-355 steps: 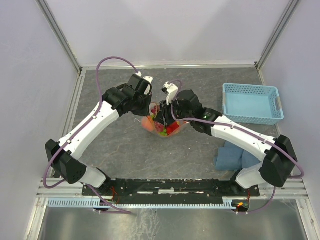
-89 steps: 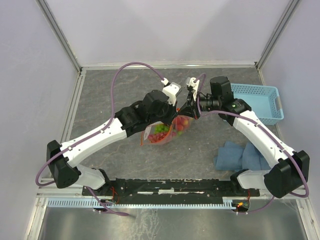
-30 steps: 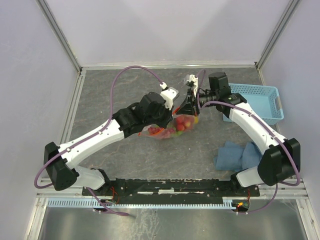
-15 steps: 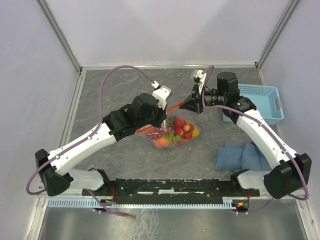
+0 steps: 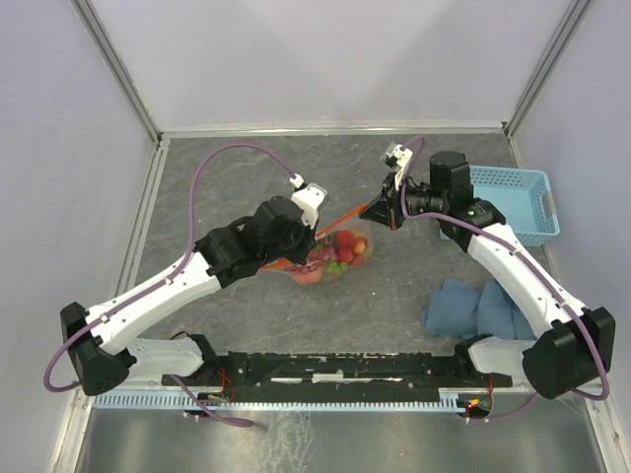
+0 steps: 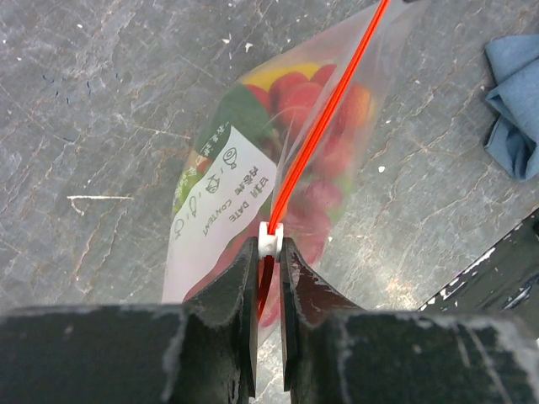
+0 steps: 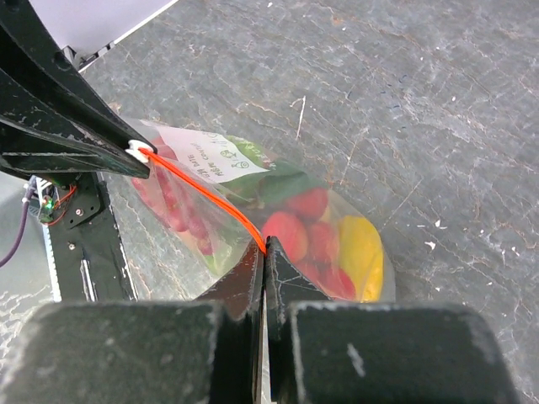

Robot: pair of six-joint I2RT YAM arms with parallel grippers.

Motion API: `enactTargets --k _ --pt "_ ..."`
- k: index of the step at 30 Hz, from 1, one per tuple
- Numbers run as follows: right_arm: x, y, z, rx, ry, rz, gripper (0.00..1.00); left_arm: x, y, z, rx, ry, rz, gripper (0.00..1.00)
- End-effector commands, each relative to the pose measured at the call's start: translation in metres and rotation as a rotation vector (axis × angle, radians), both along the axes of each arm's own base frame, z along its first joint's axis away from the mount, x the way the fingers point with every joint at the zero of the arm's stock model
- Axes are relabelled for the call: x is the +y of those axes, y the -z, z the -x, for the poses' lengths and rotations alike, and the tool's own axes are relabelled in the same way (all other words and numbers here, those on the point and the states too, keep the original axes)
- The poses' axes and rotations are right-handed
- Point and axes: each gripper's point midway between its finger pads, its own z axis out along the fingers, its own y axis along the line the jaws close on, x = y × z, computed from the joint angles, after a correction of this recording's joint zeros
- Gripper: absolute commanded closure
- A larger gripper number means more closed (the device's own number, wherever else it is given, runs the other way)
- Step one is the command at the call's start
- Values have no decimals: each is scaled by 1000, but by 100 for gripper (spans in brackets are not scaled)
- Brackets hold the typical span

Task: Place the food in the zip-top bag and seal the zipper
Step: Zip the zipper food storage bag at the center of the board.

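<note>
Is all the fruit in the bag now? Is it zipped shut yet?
Done: the fruit is inside the bag. In hand: the right gripper pinches the red zipper taut while the left gripper holds its white slider. Left: a bit of strip shows past the slider, so probably finish zipping, then let go.

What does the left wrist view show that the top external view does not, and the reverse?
Only left wrist: the print on the white label, and a small white tab on the zipper between the left fingers. Only top external: the light-blue basket and the right arm. Both: the zip-top bag of fruit, the red-orange zipper, the blue cloth.
</note>
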Motion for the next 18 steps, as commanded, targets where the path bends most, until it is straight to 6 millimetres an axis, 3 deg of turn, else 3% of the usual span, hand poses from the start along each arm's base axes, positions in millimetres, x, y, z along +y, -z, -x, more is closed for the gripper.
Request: enactTargets --k 1,4,5,8,10,16,18 --pt "-15 -20 -21 -113 102 -10 98 23 -2 2 9 -81 -13 97" --pt "-9 -16 -12 -110 28 -26 98 15 -9 1 -10 -42 0 97" --pt "-6 -17 -10 -107 8 -36 93 12 -10 0 -12 -28 0 97" --pt "2 -17 -1 -108 -75 -56 63 2 -15 -1 -12 17 1 97" --pt "5 -16 1 -124 -111 -62 51 -4 -15 -1 -4 42 3 97" --pt "19 -7 1 -141 -213 -69 33 -17 -19 2 5 98 35 97" --pt "25 -4 2 -148 -249 -70 31 -18 -20 1 3 102 36 97"
